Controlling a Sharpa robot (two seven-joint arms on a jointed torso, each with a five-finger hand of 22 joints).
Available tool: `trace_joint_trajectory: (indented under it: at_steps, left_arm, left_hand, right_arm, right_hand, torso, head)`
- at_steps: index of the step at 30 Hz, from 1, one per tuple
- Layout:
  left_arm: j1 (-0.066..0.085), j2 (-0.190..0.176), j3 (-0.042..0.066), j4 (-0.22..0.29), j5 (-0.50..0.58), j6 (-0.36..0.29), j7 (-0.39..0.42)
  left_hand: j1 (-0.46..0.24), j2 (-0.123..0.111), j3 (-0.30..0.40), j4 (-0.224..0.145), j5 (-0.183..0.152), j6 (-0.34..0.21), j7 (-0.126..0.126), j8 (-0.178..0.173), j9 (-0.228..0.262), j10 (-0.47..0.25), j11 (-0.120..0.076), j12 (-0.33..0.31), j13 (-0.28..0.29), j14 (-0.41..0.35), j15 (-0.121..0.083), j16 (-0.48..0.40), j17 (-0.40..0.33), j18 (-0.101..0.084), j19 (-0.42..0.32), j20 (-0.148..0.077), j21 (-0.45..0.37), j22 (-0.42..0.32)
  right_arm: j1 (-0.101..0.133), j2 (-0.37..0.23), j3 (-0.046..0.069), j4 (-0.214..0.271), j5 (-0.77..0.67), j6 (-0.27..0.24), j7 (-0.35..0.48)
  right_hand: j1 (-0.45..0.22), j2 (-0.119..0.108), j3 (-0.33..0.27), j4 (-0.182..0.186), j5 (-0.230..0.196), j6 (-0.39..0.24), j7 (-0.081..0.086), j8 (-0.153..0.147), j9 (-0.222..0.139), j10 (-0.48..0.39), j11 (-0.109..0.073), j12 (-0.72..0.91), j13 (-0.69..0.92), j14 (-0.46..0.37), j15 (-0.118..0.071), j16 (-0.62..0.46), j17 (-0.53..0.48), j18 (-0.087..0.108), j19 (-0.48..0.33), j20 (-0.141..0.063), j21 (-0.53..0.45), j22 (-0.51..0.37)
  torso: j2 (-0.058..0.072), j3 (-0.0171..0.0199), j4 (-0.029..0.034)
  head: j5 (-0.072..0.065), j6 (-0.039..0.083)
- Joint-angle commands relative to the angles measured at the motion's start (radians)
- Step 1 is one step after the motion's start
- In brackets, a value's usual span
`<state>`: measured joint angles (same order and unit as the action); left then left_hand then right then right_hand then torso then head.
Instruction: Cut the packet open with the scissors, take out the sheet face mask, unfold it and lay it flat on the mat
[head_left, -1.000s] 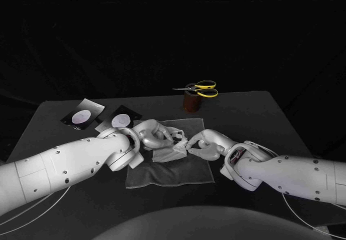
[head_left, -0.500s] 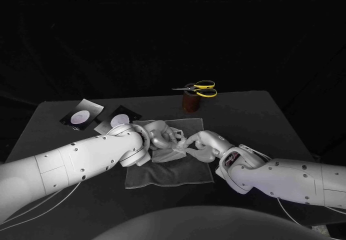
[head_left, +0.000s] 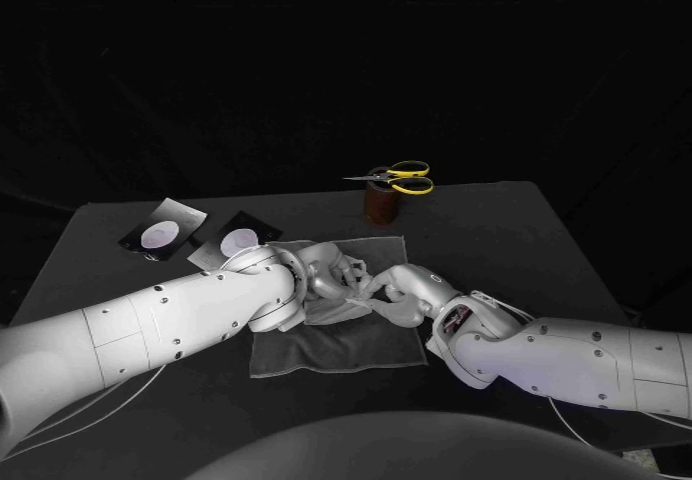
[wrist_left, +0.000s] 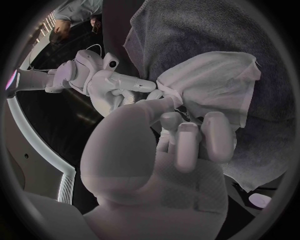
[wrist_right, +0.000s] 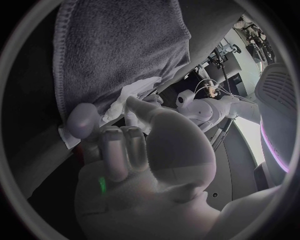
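Left hand (head_left: 326, 276), right hand (head_left: 402, 291) both pinch crumpled white mask (wrist_left: 215, 85) above fuzzy mat (head_left: 346, 346).

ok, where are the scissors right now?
Head view: the scissors rest on top of the brown holder at the table's far edge, just right of centre, beyond the mat.

Yellow-handled scissors (head_left: 398, 178) up top on a brown cylindrical holder (head_left: 382, 205). Centre frame, a white crumpled sheet face mask (wrist_left: 212, 82) lies over a plain grey cloth mat (head_left: 346, 350). On the left, a dark flat packet (head_left: 162, 234) and its twin (head_left: 241, 240) each show a pale round patch. Black surface (head_left: 505, 235).
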<state>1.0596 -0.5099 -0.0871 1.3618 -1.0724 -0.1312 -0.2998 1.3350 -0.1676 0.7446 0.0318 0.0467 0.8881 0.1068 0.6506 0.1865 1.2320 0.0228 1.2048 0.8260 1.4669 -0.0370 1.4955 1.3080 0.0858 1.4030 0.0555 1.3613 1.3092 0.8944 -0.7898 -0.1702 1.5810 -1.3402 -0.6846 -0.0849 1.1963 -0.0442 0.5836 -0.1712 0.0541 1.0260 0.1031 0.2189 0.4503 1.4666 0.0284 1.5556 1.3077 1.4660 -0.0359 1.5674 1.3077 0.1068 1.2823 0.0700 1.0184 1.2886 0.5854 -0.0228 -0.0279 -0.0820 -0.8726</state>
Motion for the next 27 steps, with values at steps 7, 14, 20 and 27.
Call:
trace_joint_trajectory:
  at_steps: [7,14,20,27]
  left_arm:
    - [0.001,0.008,0.001,0.006,-0.081,0.029,-0.056]
    - [0.001,0.013,0.001,0.002,-0.114,0.043,-0.079]
    - [0.001,0.019,0.001,0.000,-0.124,0.052,-0.088]
    - [0.001,0.033,0.001,-0.007,-0.128,0.065,-0.094]
  left_hand:
    - [-0.035,-0.010,-0.053,0.004,0.003,0.021,-0.023,0.026,0.139,0.014,-0.016,0.016,0.025,0.055,-0.017,0.005,0.050,-0.018,0.012,-0.007,0.011,0.017]
    - [-0.045,-0.018,-0.068,0.007,0.003,0.028,-0.032,0.028,0.145,0.014,-0.022,0.019,0.031,0.055,-0.023,0.004,0.048,-0.018,0.013,-0.012,0.013,0.019]
    - [-0.063,-0.028,-0.086,0.019,0.003,0.031,-0.036,0.026,0.150,0.014,-0.026,0.022,0.036,0.055,-0.027,0.005,0.049,-0.018,0.013,-0.017,0.013,0.020]
    - [-0.112,-0.046,-0.142,0.063,0.002,0.036,-0.038,0.022,0.160,0.019,-0.028,0.027,0.048,0.057,-0.029,0.008,0.057,-0.021,0.018,-0.020,0.019,0.028]
  right_arm:
    - [-0.008,0.007,0.000,-0.008,-0.048,0.099,-0.041]
    - [-0.011,0.005,-0.001,-0.006,-0.061,0.134,-0.055]
    - [-0.013,0.005,-0.001,-0.005,-0.067,0.148,-0.062]
    - [-0.014,0.004,-0.001,-0.004,-0.069,0.137,-0.065]
  right_hand:
    - [-0.022,-0.003,-0.011,0.000,-0.005,0.003,0.008,-0.007,-0.004,0.100,0.000,-0.004,0.250,0.105,0.001,0.003,0.263,0.018,-0.009,0.000,-0.008,0.000]
    - [-0.028,-0.005,-0.016,0.002,-0.005,0.008,0.006,-0.007,-0.005,0.100,-0.001,-0.004,0.250,0.105,0.001,0.003,0.263,0.018,-0.009,0.000,-0.008,0.000]
    - [-0.030,-0.005,-0.017,0.002,-0.005,0.010,0.006,-0.007,-0.005,0.100,-0.002,-0.003,0.250,0.105,0.001,0.003,0.263,0.018,-0.010,0.000,-0.009,0.000]
    - [-0.030,-0.005,-0.018,0.003,-0.005,0.010,0.005,-0.008,-0.005,0.100,-0.002,-0.005,0.250,0.105,0.001,0.003,0.263,0.019,-0.011,0.000,-0.011,-0.001]
  torso:
    - [-0.001,-0.0004,0.0007]
    - [-0.001,-0.0008,0.0004]
    - [0.000,-0.0007,0.0007]
    - [0.000,0.0001,0.0005]
  head:
    - [-0.001,0.000]
    - [0.000,0.000]
    - [-0.002,0.000]
    - [-0.003,0.000]
